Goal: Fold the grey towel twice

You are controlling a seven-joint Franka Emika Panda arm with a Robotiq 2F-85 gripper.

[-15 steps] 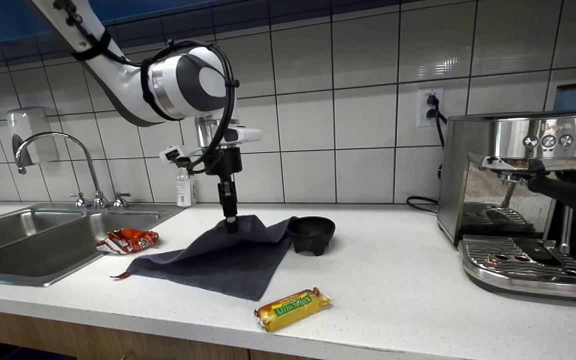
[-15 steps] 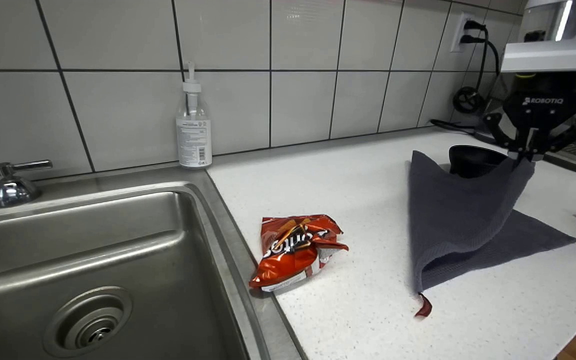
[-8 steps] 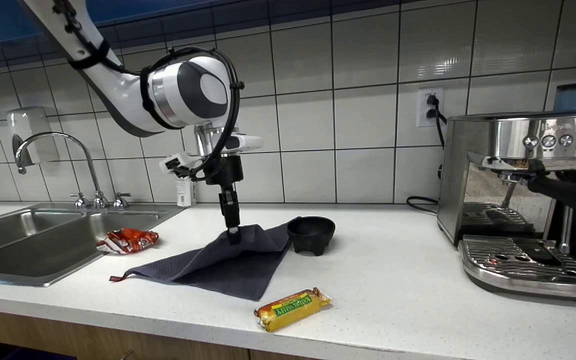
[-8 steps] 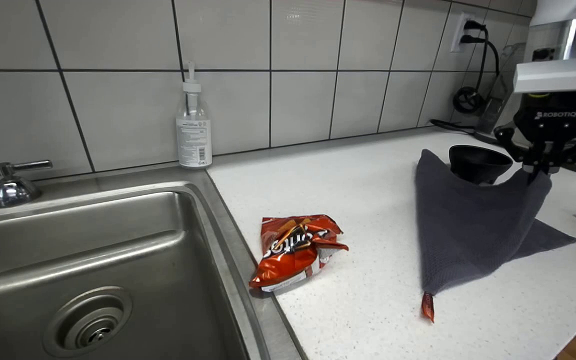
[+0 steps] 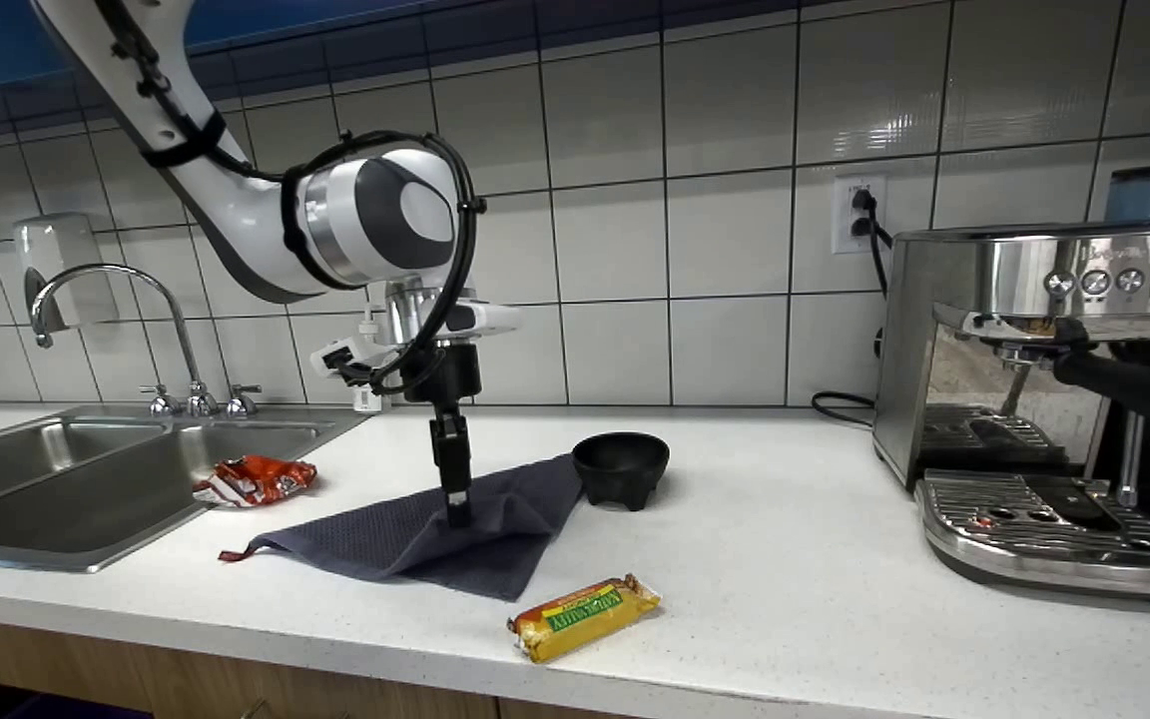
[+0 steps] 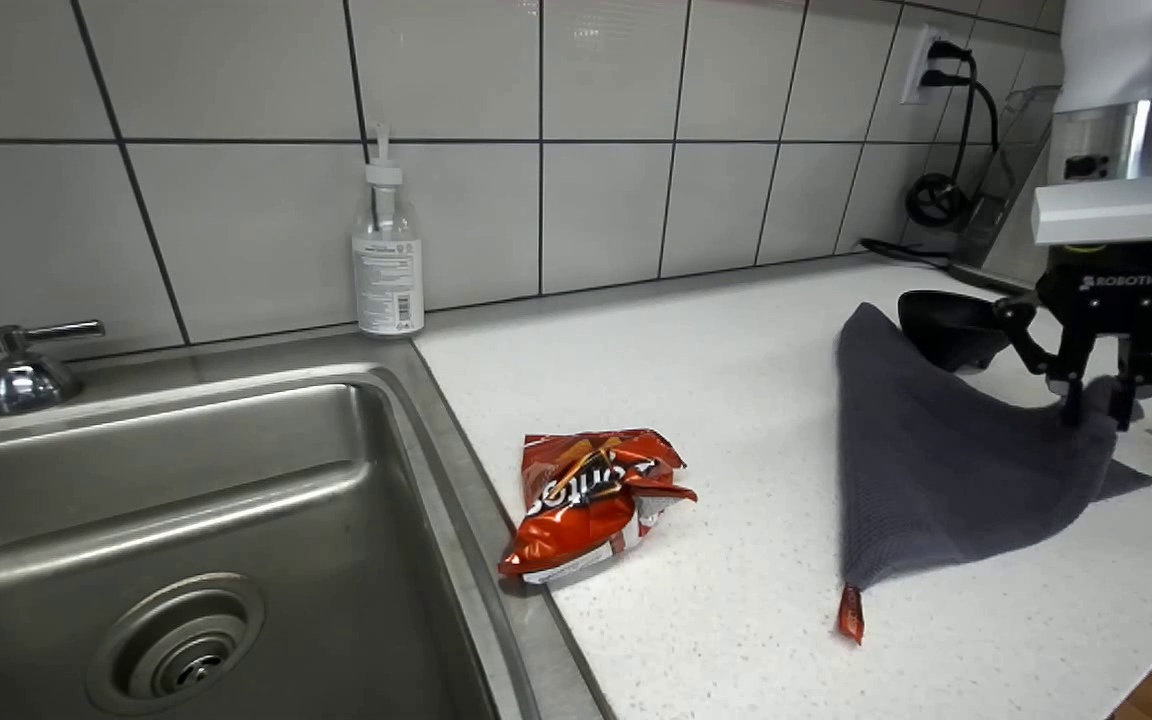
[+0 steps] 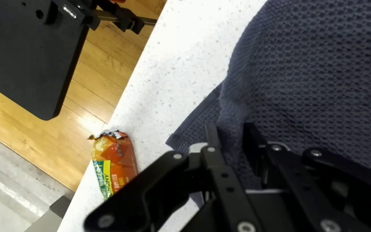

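The grey towel lies folded over on the counter in both exterior views (image 5: pixel 365 534) (image 6: pixel 936 480). Its upper layer lies over most of the lower one, and a lower corner shows beyond the fold. A red tag (image 6: pixel 850 612) sticks out at one corner. My gripper points down at the towel's folded edge in both exterior views (image 5: pixel 458 511) (image 6: pixel 1097 408). In the wrist view, the gripper (image 7: pixel 231 127) has its fingers apart, with a raised ridge of the towel (image 7: pixel 317 80) between them. The fingers do not pinch the cloth from both sides.
A black bowl (image 5: pixel 622 469) stands against the towel's far corner. A yellow-orange bar packet (image 5: pixel 585 619) lies near the counter's front edge. A red chip bag (image 5: pixel 254 481) lies beside the sink (image 6: pixel 496 600). A coffee machine (image 5: pixel 1034 270) stands at the far end.
My gripper has moved down and toward the counter's front edge, carrying the towel's edge over the lower layer. Its fingers have then spread apart. The bowl and packets have not moved.
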